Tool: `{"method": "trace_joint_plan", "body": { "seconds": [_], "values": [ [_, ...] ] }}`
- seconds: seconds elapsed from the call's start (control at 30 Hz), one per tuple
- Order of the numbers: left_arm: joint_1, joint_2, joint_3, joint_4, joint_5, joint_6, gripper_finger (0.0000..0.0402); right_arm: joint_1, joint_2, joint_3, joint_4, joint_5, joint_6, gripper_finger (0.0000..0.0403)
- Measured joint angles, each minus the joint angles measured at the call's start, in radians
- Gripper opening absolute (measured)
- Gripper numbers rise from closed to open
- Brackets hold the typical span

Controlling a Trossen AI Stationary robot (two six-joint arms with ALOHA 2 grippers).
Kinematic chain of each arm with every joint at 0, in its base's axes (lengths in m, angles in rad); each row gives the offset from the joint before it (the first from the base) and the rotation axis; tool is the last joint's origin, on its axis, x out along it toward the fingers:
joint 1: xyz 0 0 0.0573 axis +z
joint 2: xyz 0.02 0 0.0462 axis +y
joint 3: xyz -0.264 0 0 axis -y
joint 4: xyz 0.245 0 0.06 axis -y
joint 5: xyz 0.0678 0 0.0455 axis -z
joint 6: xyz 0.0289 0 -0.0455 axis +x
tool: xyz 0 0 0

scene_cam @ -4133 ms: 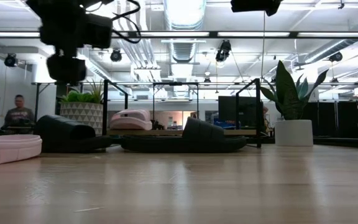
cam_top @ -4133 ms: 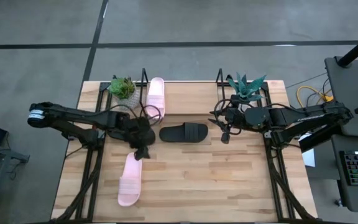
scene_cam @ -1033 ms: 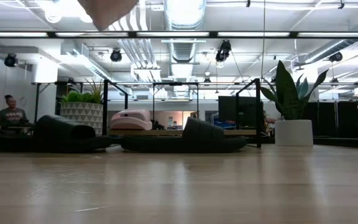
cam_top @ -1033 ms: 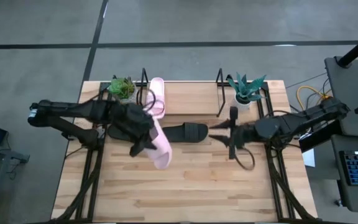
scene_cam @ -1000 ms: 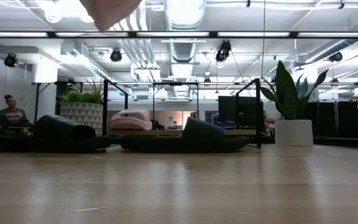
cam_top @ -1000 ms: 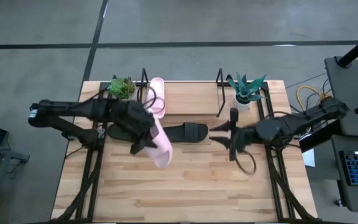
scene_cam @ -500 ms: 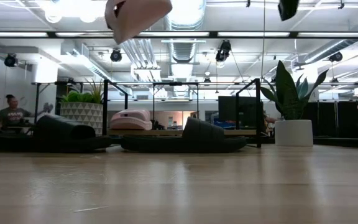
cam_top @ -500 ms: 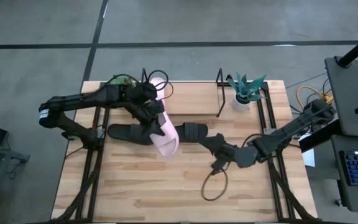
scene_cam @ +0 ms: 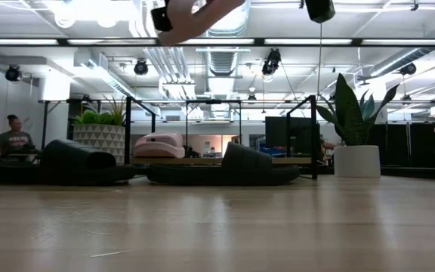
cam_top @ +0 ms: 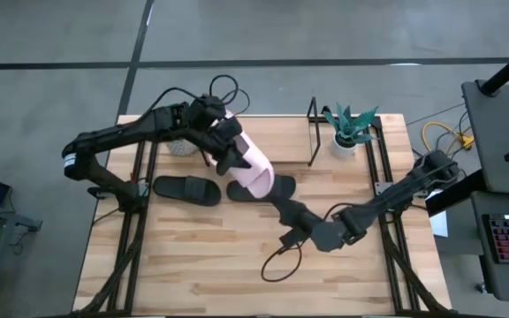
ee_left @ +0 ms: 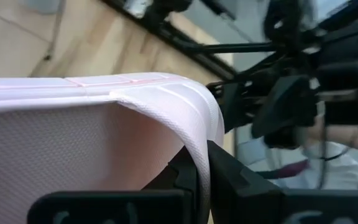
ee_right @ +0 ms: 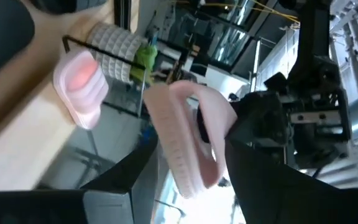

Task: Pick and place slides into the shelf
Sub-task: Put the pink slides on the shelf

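High view: left end effector [cam_top: 222, 152] pinching pink slide [cam_top: 256, 166], held above bench [cam_top: 237, 265] near shelf [cam_top: 312, 132]; right end effector [cam_top: 288, 212] beside black slide [cam_top: 253, 189], finger spread unclear. Low view: second pink slide [scene_cam: 159, 145] on shelf

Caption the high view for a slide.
Left gripper carries a pink slide above two black slides; right gripper open nearby.

Raised pink slide [scene_cam: 195, 17] cropped by low view's top.

Left claw [cam_top: 225, 152] carried pink slide [cam_top: 253, 165] up off table toward shelf [cam_top: 311, 132]; right claw [cam_top: 292, 215] swung to table centre.
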Motion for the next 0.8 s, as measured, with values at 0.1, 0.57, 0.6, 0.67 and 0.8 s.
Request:
{"method": "trace_joint_plan", "body": {
  "seconds": [0.1,0.57,0.6,0.67,0.8],
  "values": [
    [0.001,0.014,-0.001,0.025,0.05,0.0,0.0,-0.009,0.029,0.023,-0.002,0.043,-0.069,0.017],
    [0.0,0.027,-0.005,0.024,0.102,0.002,0.0,-0.04,0.038,0.04,-0.003,-0.023,-0.104,0.0161],
    [0.0,0.028,-0.005,0.027,0.102,0.004,0.0,-0.04,0.038,0.04,-0.003,-0.042,-0.094,0.0159],
    [0.0,0.028,-0.005,0.027,0.102,0.003,0.0,-0.042,0.038,0.04,-0.002,-0.067,-0.065,0.0156],
    [0.0,0.028,-0.005,0.027,0.101,0.003,0.0,-0.052,0.038,0.04,-0.003,-0.069,-0.06,0.0145]
  ]
}}
